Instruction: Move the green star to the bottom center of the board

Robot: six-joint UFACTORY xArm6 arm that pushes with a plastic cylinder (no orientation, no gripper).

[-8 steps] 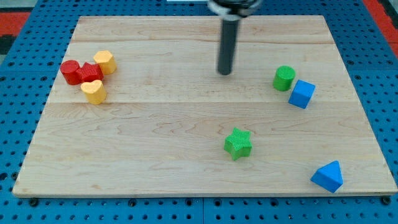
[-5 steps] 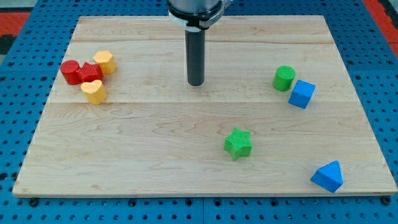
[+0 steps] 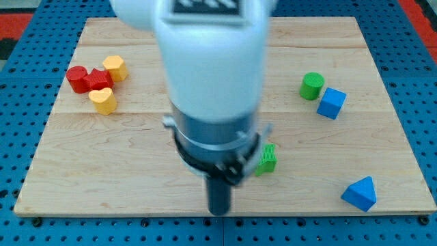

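My tip point(image 3: 218, 210) is down at the near edge of the wooden board point(image 3: 382, 147), about midway along it, with the big white and grey arm body point(image 3: 212, 89) looming over the middle of the scene. There is no claw on this arm, only the dark rod, so nothing is held. The green star point(image 3: 267, 158) lies just right of the rod and a little farther back than my tip; the arm covers its left part, and I cannot tell whether rod and star touch.

At the far left two red blocks point(image 3: 88, 79) sit touching, one yellow block point(image 3: 115, 67) against their far right side and another yellow block point(image 3: 103, 100) against their near side. At the far right a green cylinder point(image 3: 312, 85) stands just beside a blue cube point(image 3: 332, 103). A blue wedge-like block point(image 3: 360, 193) sits alone in the near right corner. No container is on the board
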